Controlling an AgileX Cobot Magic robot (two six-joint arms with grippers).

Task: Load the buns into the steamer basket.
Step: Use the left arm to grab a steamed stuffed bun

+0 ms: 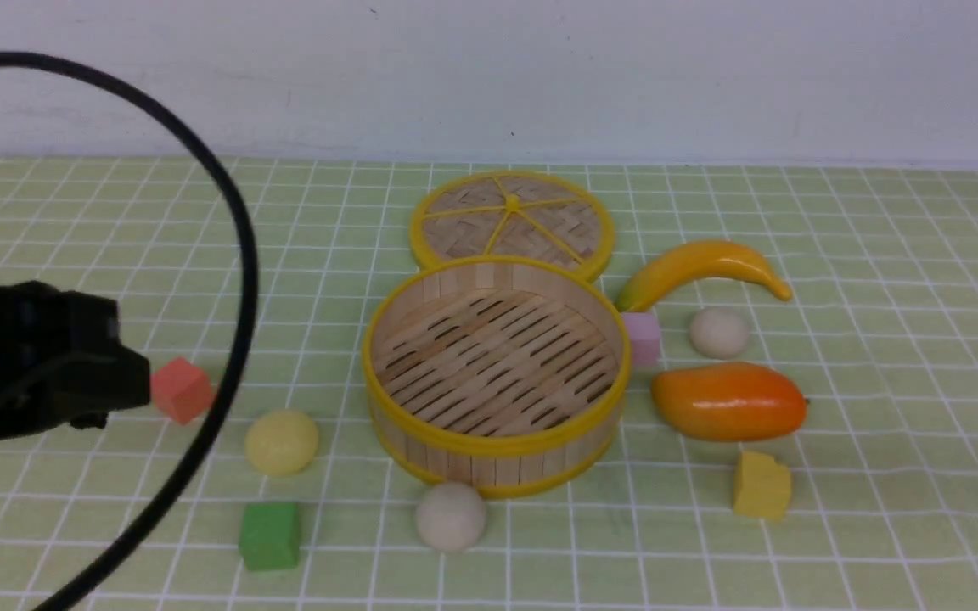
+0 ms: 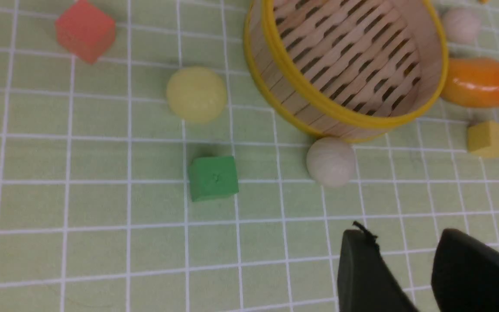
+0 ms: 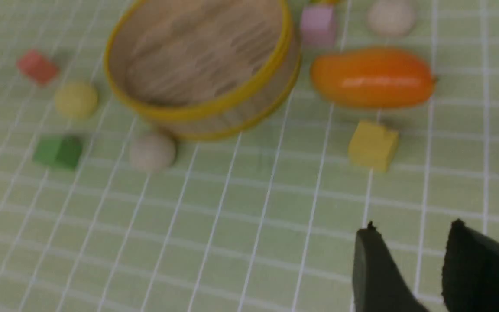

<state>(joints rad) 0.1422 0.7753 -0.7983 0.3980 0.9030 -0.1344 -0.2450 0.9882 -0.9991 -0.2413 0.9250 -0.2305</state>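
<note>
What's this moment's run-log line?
steamer basket empty; yellow bun, front beige bun, right beige bun outside; left gripper open; right gripper open

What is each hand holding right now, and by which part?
Nothing is held. The left hand and the right hand are both open, with nothing between their jaws.

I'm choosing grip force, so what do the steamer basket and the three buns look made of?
The steamer basket: pale bamboo or wood slats, matte with visible grain; yellow rim bands look like painted or plastic strips. The near beige bun, far beige bun and pale yellow bun: smooth, matte, seamless balls, likely foam or soft plastic; hardness cannot be told.
</note>
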